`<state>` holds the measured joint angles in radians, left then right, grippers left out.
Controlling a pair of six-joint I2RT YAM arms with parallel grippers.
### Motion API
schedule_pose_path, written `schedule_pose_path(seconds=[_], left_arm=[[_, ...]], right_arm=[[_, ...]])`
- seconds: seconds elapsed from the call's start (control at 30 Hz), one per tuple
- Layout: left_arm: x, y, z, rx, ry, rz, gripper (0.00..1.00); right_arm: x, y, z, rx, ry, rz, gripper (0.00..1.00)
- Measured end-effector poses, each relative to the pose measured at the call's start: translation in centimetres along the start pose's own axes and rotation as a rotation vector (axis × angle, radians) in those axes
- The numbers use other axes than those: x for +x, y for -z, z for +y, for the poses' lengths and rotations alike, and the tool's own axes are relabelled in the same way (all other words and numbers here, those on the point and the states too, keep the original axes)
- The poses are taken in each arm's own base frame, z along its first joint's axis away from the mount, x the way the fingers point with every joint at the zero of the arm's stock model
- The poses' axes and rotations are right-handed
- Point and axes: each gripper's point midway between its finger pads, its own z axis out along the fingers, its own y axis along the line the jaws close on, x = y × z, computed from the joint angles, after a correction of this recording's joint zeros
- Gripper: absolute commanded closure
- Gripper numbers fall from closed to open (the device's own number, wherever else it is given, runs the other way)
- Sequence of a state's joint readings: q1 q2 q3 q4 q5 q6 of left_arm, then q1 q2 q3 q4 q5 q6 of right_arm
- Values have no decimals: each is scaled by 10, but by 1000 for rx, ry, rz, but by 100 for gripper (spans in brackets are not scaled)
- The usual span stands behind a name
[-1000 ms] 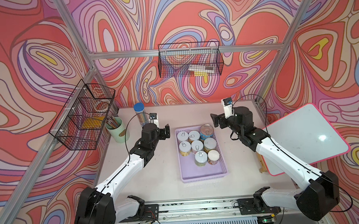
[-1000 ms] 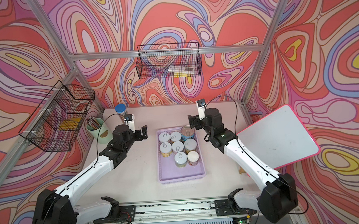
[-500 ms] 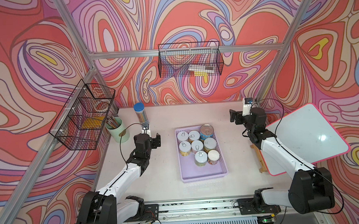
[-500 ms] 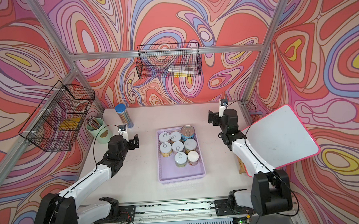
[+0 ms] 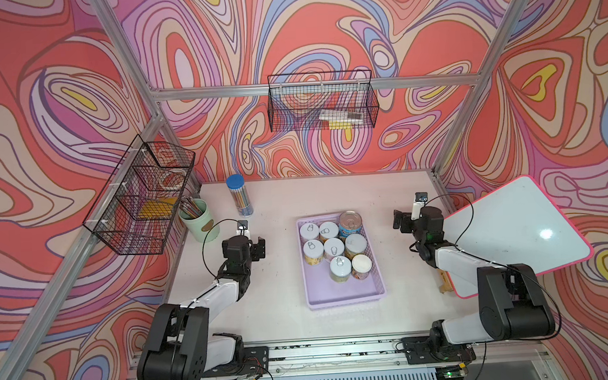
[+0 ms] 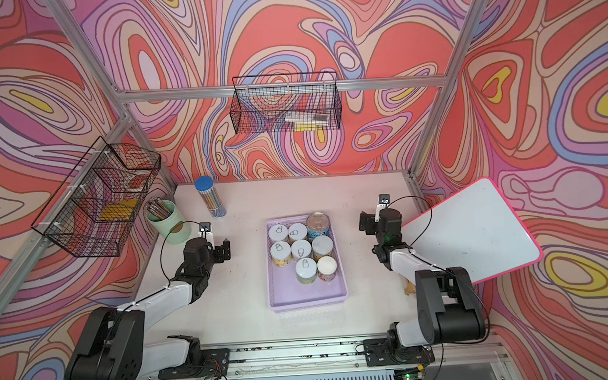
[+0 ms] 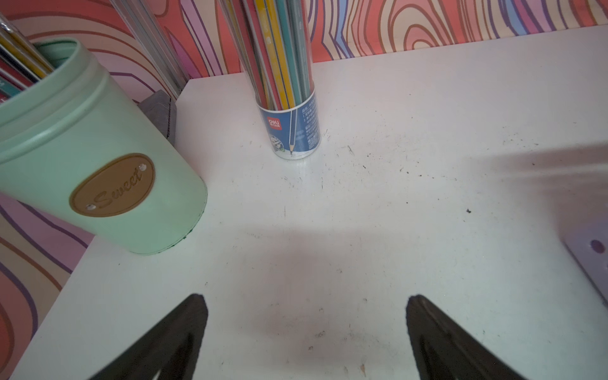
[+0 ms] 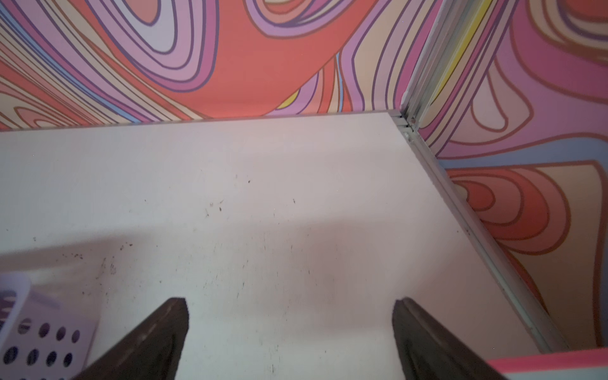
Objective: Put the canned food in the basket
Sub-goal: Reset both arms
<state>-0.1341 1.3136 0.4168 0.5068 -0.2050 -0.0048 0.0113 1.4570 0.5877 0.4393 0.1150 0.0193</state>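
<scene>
All eight cans (image 5: 333,248) stand at the far end of the lilac basket (image 5: 343,294). I judge none remain on the bench (image 5: 282,206), so my left fingers (image 7: 171,339) and right fingers (image 8: 148,342) hang spread, empty, either side.

7 small tins (image 5: 334,248) | 1 big blue can (image 5: 350,222) | 1 lilac basket (image 5: 344,296) | 2 wire baskets (image 5: 321,106) | 1 pencil tube (image 5: 239,198) | 1 pencil cup (image 5: 199,225)
</scene>
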Motion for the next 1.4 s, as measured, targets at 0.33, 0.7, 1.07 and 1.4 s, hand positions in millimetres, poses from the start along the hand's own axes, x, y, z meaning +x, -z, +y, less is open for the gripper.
schedule_pose_path(seconds=[0.33,0.7,1.07,1.4], left_arm=[[-5,-16,11,63,41,-65,1],[12,-30,2,116,51,-63,1],[9,-30,6,96,61,-74,1],[8,-30,7,90,61,-79,1]], right_arm=[[6,-11,5,-27,-14,-69,2],[38,-18,7,-41,-12,-101,2],[27,-19,9,-45,-14,-133,2],[25,-20,9,-46,-15,-140,2]])
